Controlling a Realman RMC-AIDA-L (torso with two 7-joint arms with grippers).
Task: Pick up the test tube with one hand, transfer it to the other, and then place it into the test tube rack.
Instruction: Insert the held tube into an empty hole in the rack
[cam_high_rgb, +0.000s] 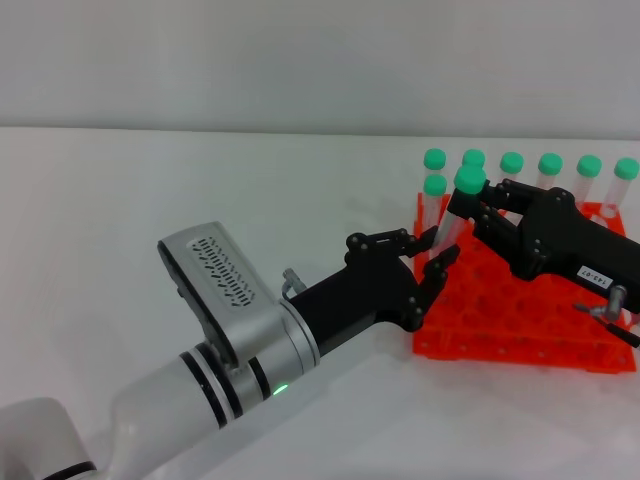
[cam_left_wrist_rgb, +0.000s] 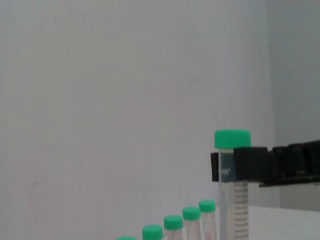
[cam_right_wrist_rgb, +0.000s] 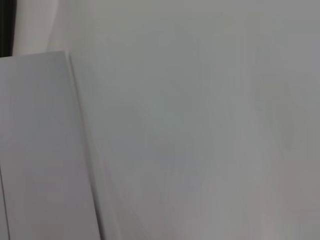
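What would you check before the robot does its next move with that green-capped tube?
1. The right gripper grips the test tube just below its green cap: ok.
2. The left gripper grips the tube's lower end: ok.
3. The tube hangs clear above the test tube rack, tip not in a hole: ok.
4. The tube is upright enough: not ok in the head view, where it leans; the left wrist view shows it straight.
5. A free hole lies under the tip: cannot tell.
6. The other tubes in the back row stand out of the way: ok.
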